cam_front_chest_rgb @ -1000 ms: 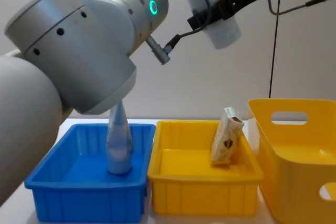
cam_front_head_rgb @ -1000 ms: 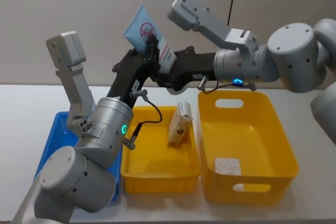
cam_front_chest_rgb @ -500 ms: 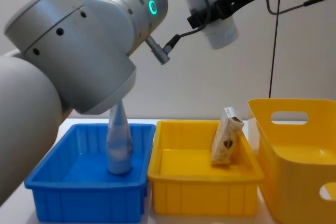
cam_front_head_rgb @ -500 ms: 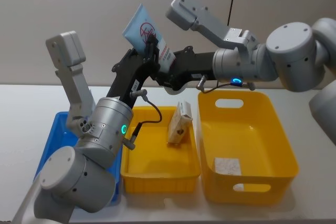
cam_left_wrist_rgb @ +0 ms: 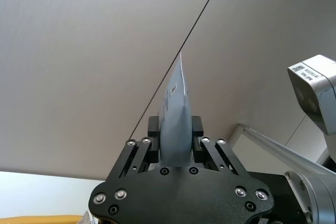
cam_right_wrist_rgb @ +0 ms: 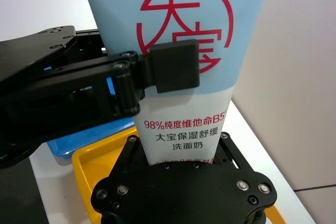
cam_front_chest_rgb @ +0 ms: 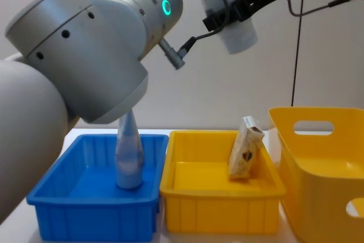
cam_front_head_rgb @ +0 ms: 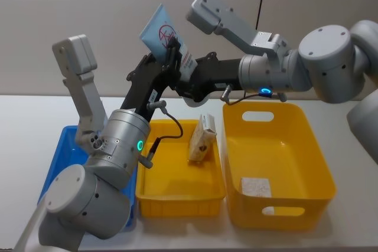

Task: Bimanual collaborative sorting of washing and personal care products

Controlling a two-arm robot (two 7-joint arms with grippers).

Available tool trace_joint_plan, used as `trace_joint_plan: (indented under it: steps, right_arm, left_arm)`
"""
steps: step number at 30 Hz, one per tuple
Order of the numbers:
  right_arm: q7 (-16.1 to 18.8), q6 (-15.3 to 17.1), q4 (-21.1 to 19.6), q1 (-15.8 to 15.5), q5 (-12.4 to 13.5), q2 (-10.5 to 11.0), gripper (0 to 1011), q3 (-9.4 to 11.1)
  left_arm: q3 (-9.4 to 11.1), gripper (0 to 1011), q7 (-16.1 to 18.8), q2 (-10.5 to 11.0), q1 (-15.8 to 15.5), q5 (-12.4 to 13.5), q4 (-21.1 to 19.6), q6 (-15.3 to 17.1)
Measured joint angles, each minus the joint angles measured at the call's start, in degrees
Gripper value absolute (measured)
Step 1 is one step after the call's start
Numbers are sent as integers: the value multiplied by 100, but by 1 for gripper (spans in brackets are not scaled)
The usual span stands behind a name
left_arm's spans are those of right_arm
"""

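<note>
Both jaws clamp one pale blue tube (cam_front_head_rgb: 163,32): left gripper (cam_front_head_rgb: 170,51) near its flat end, right gripper (cam_front_head_rgb: 186,75) at five o'clock. Pulling apart before one releases risks tearing or dropping it.

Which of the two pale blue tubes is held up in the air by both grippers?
The tube with the red logo, clamped between the left gripper and right gripper above the bins. The other tube stands upright in the blue bin.
</note>
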Motion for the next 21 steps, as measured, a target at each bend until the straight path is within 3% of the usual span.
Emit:
trace_joint_plan:
  steps: [3, 5, 9, 13, 21]
  right_arm:
    - [0, 1, 2, 1, 0, -3, 306, 0]
    - [0, 0, 3, 2, 0, -4, 296, -1]
    - [0, 0, 3, 4, 0, -5, 285, -1]
    - [0, 0, 3, 5, 0, -5, 271, -1]
    - [64, -72, 151, 137, -27, 29, 255, -39]
  left_arm:
    - [3, 346, -4, -1, 0, 0, -1, 0]
    - [5, 461, -6, 0, 0, 0, -1, 1]
    - [6, 550, -8, 1, 0, 0, -1, 1]
    - [7, 719, -8, 1, 0, 0, -1, 1]
    - [6, 940, -9, 1, 0, 0, -1, 1]
